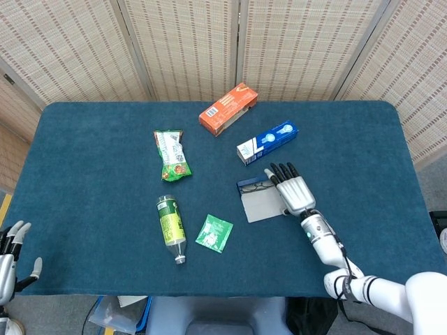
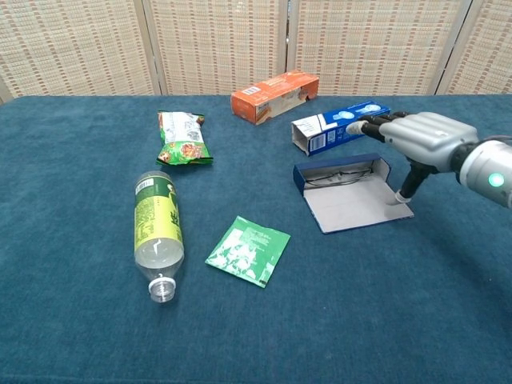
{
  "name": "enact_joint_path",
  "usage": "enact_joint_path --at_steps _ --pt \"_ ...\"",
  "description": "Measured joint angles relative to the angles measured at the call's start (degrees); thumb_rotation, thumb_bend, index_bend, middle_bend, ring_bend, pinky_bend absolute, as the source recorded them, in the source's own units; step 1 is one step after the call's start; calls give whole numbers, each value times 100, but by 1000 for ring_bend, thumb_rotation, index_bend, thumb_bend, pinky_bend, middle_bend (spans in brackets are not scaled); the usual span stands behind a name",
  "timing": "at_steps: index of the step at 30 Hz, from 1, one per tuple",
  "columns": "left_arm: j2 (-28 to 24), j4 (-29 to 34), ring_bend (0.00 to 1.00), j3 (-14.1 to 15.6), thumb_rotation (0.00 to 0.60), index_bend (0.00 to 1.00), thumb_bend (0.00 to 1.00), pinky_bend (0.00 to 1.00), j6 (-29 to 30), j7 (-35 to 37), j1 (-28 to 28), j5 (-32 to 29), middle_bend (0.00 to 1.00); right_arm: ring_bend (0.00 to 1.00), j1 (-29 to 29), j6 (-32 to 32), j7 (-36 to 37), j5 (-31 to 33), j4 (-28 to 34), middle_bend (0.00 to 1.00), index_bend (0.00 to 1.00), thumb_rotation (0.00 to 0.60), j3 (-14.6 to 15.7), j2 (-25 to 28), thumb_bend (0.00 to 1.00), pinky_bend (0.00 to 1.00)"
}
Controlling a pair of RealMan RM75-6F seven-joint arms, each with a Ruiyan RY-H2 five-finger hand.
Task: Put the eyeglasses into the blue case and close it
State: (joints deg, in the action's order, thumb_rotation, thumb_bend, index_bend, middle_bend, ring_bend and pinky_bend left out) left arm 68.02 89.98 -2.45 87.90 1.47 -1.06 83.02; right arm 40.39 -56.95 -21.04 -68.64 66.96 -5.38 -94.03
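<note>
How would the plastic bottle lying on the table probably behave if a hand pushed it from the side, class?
The bottle lies on its side and looks round, so it would likely roll rather than slide. It appears clear and mostly empty, so it is probably light and may skid or spin easily. Its thin wall might dent under a firm squeeze.

Count on the table (image 1: 84,146): one blue case (image 2: 352,196), lid open, one pair of eyeglasses (image 2: 338,176) inside it. Two cartons: one orange box (image 1: 228,108), one blue and white box (image 1: 267,142). Two green packets: one snack bag (image 1: 172,155), one flat sachet (image 1: 214,233). One plastic bottle (image 1: 170,227) lying on its side. Two robot hands: right hand (image 1: 293,190), left hand (image 1: 8,255).
</note>
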Motion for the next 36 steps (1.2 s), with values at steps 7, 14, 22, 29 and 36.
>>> enact_joint_path --at_steps 7,14,22,29,36 --pt "-14 25 0 4 600 81 424 0 29 -16 -13 3 0 0 -173 -72 278 -245 -285 0 0 600 134 -98 0 0" --pt "-13 18 0 14 600 81 425 0 29 -3 -34 -25 0 0 -255 -78 447 -443 -597 0 0 600 151 -240 0 0" --pt "1 0 0 10 600 81 424 0 24 17 -33 -31 0 0 -319 -13 466 -482 -709 0 0 600 113 -307 0 0" --pt "8 -16 0 14 600 81 424 0 26 32 -37 -26 0 0 -318 69 427 -485 -823 0 0 600 48 -371 0 0" --pt "9 -37 0 13 600 81 424 0 26 63 -46 -39 0 0 -311 149 409 -484 -946 0 0 600 -1 -444 0 0"
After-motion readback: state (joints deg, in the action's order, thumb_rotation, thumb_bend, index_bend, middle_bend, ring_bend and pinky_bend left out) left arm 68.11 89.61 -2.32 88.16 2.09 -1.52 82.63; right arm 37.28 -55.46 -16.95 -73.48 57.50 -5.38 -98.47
